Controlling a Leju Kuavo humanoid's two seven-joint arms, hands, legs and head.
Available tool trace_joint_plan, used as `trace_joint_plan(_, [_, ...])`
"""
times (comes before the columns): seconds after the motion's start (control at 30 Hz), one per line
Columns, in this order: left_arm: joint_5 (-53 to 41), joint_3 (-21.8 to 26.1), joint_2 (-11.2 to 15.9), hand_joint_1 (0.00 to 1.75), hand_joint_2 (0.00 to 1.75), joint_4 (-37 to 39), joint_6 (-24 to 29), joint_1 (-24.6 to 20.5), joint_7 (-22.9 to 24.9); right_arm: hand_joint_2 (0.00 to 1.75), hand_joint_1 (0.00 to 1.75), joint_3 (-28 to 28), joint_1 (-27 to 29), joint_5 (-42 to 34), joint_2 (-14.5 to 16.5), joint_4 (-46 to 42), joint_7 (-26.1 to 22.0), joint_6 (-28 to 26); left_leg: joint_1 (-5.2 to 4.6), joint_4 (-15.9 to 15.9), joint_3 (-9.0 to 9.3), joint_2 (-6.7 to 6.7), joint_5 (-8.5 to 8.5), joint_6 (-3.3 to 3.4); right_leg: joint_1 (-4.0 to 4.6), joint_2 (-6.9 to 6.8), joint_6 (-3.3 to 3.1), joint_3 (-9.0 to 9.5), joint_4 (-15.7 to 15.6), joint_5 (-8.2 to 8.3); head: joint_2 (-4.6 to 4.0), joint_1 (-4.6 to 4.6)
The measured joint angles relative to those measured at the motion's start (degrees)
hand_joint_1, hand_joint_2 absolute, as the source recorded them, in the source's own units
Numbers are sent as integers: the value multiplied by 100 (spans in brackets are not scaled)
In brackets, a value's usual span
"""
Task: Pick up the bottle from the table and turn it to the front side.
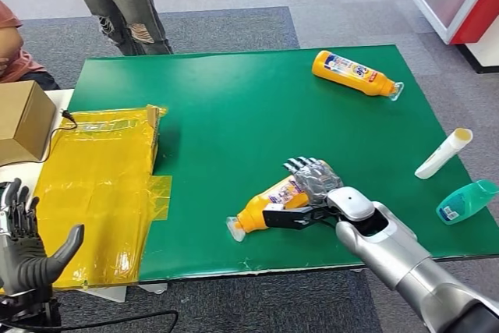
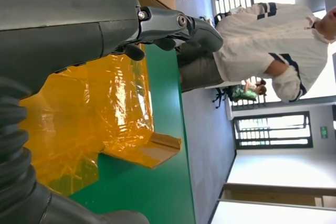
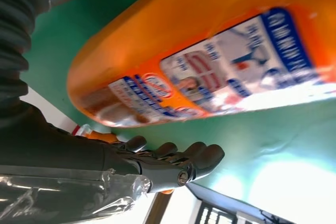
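Our right hand lies over the base end of the orange bottle, fingers draped across the top of its body and the thumb along the near side; in the right wrist view the bottle sits close between thumb and fingers, though we cannot tell if the grasp is firm yet, so we judge this the closing part of the pick-up. The bottle lies on its side near the front edge of the green table, cap pointing toward the yellow bag at the left edge. Next we need a secure squeeze, then a lift and a roll to bring the front label up. Our left hand hangs released, off the front left corner. A second orange bottle rests near the far right corner.
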Motion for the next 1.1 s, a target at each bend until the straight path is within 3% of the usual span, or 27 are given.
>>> trace_joint_plan(0.23, [-4,-73,0,0,175,2,-21,2,23,175,0,292,-126,62,182,373,-125,-16,0,0,1,0,1,-1,0,0,0,0,0,0,0,0])
trace_joint_plan(0.37, [-3,-79,0,0,175,2,-20,3,23,175,175,374,-169,53,222,458,-153,-19,0,0,1,0,1,-1,0,0,0,1,0,0,0,-1])
trace_joint_plan(1.1, [-1,-105,1,0,175,2,-35,10,23,175,175,494,-175,-344,313,544,-250,-414,0,0,3,0,1,-1,0,0,0,0,0,1,0,1])
